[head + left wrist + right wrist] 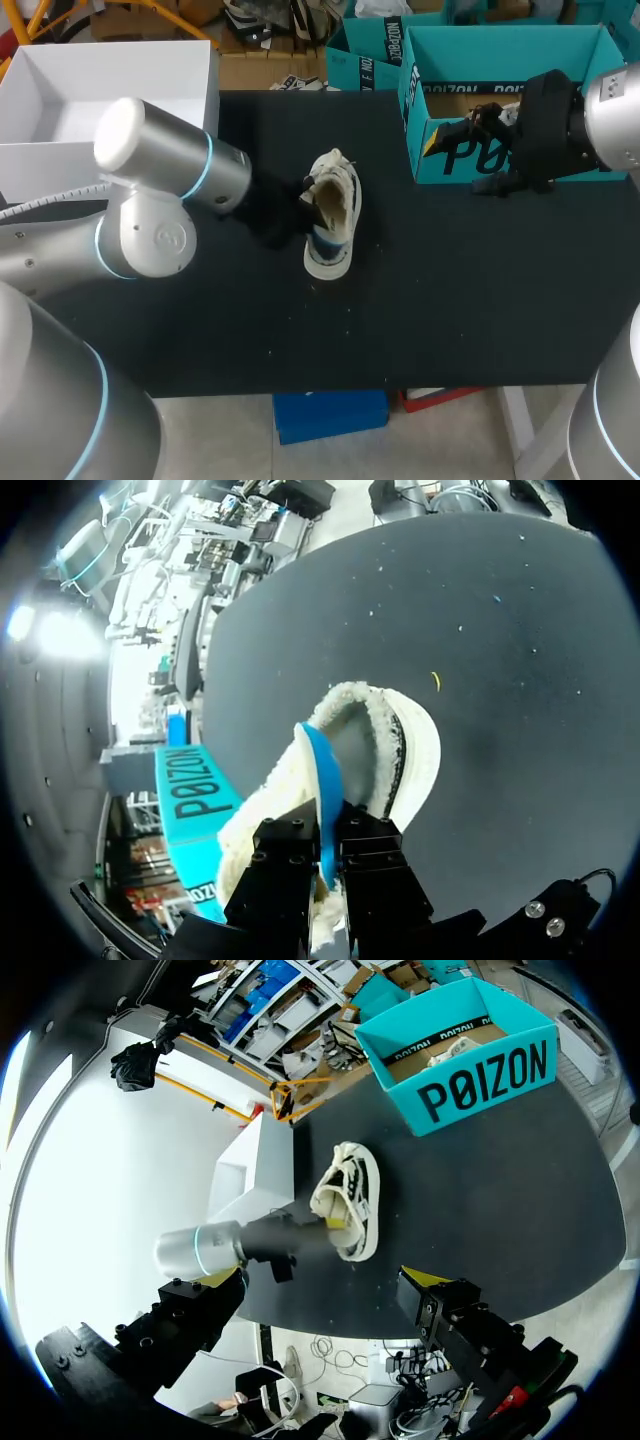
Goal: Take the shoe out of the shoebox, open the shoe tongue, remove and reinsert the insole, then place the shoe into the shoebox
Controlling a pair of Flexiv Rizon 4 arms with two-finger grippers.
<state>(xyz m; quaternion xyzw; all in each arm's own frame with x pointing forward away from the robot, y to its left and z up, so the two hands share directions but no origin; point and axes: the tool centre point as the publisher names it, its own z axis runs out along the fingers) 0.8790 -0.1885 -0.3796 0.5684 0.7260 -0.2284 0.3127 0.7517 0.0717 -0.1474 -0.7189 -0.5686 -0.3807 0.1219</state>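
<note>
A white shoe with fleecy lining lies on the black table, also seen in the right wrist view. Its blue-edged insole stands on edge in the shoe's opening. My left gripper is shut on that insole at the heel end; in the head view it sits against the shoe. The teal shoebox stands open at the back right. My right gripper hangs open over the box's front wall, holding nothing, and from its own view it is far from the shoe.
A white open box stands at the back left behind my left arm. Something white lies inside the teal shoebox. Bare black table stretches in front of the shoe and to the right.
</note>
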